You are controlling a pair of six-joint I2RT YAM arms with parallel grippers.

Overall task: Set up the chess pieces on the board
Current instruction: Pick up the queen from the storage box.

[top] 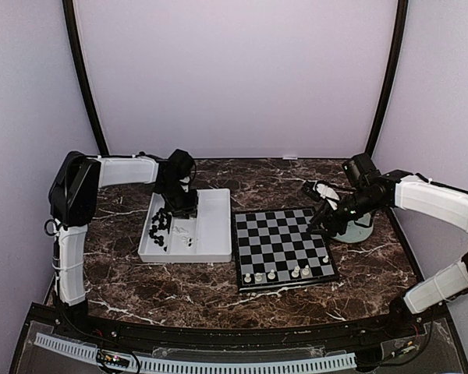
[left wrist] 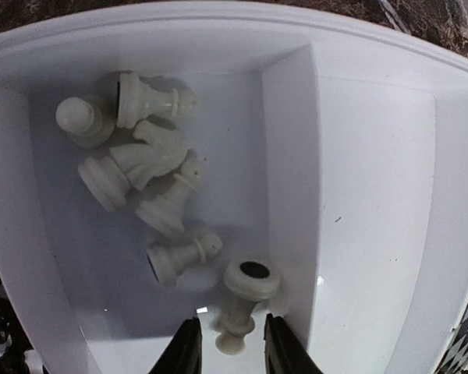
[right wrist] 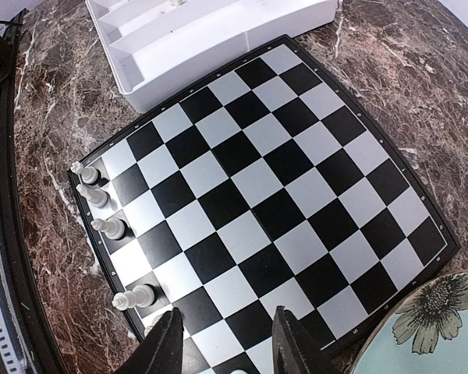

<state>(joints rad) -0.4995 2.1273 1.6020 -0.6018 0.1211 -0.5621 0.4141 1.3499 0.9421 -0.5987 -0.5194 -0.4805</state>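
Here, six white pieces [left wrist: 132, 164] in tray [left wrist: 374, 195].

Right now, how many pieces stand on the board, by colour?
White pieces on the board: 6
Black pieces on the board: 0; they lie in the tray
Total on the board: 6

No text, label, brand, number or sign can be read on anything.
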